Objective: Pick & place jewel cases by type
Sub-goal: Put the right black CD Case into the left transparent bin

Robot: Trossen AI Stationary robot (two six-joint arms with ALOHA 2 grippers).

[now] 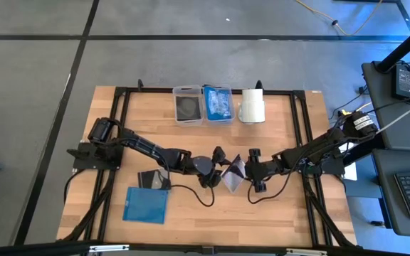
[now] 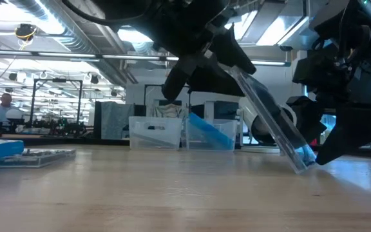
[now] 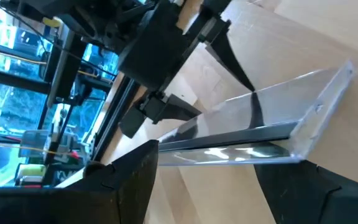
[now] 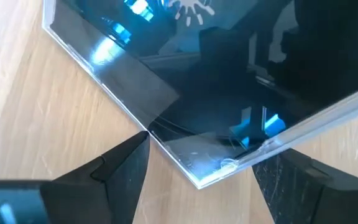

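High view: both dark arms meet mid-table over one dark-backed clear square jewel case (image 1: 232, 173), tilted up on edge between the left gripper (image 1: 216, 169) and the right gripper (image 1: 251, 173)

Left gripper is part open around the case's raised edge – in the left wrist view the thin clear slab (image 3: 260, 134) sits between its fingers (image 3: 123, 186). In the low view the case (image 2: 272, 119) slopes steeply down from that gripper, its lower corner touching the wooden table (image 2: 172, 193).

Right gripper is spread wide – its fingers (image 4: 114, 171) sit either side of the case's low corner (image 4: 197, 149) gripping it; it holds the case.

Other cases:
- flat translucent blue square case (image 1: 146, 205) lies on the table, well off to the left gripper's outer side, towards the front edge
- flat dark grey case (image 1: 154, 178) lies just behind that blue one, beside the left arm
- beyond both grippers, at the far edge: clear plastic bin with a dark case (image 1: 188, 105), touching a clear bin with blue cases (image 1: 218, 104), and a white cylinder roll (image 1: 252, 107) next to those
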